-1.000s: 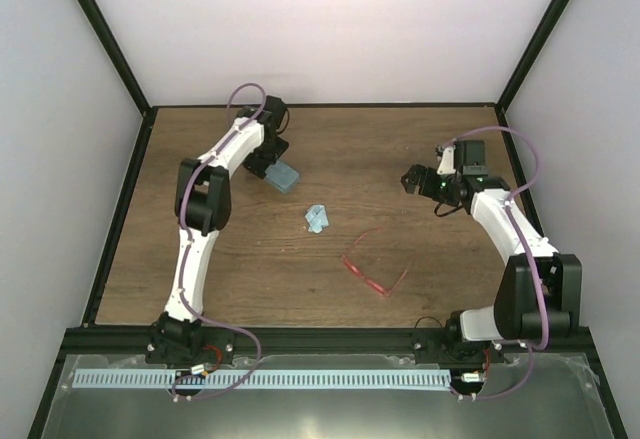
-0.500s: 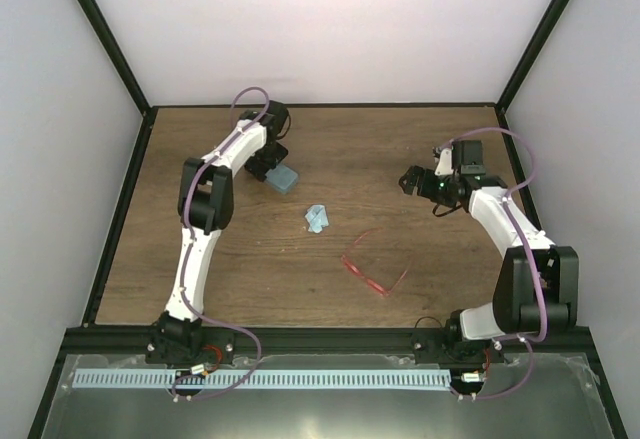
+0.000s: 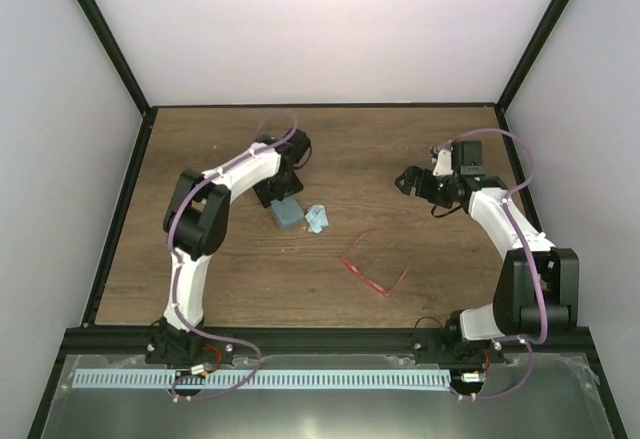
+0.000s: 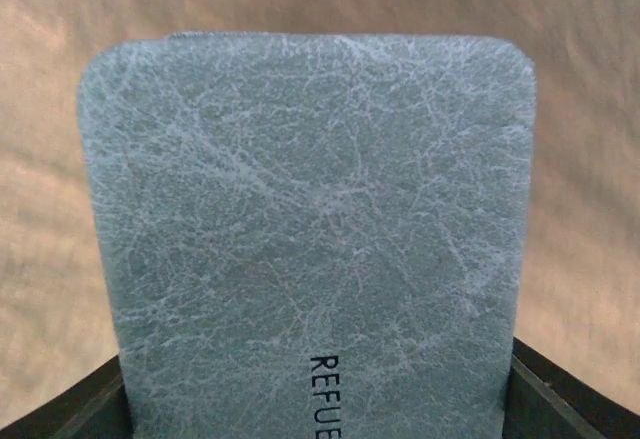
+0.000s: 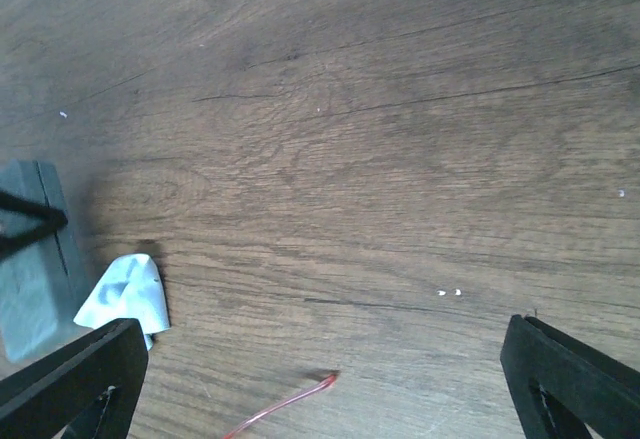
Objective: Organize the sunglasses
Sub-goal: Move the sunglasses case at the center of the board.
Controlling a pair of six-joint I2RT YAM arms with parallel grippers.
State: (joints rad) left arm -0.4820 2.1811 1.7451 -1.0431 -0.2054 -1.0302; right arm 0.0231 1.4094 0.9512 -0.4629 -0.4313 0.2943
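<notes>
Left pincer (image 3: 283, 197) clamps the grey-blue case (image 4: 310, 249) just beside the blue cloth (image 3: 317, 219). Right pincer (image 3: 410, 181) gapes wide above the table (image 3: 230, 279); the sunglasses (image 3: 372, 269) lie apart.

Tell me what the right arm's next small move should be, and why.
Probably swing the right gripper toward the sunglasses and lower over them. Its jaws stand open and empty above bare table, the sunglasses lie untouched nearer the front edge, and the left gripper is occupied holding the case beside the cloth.
</notes>
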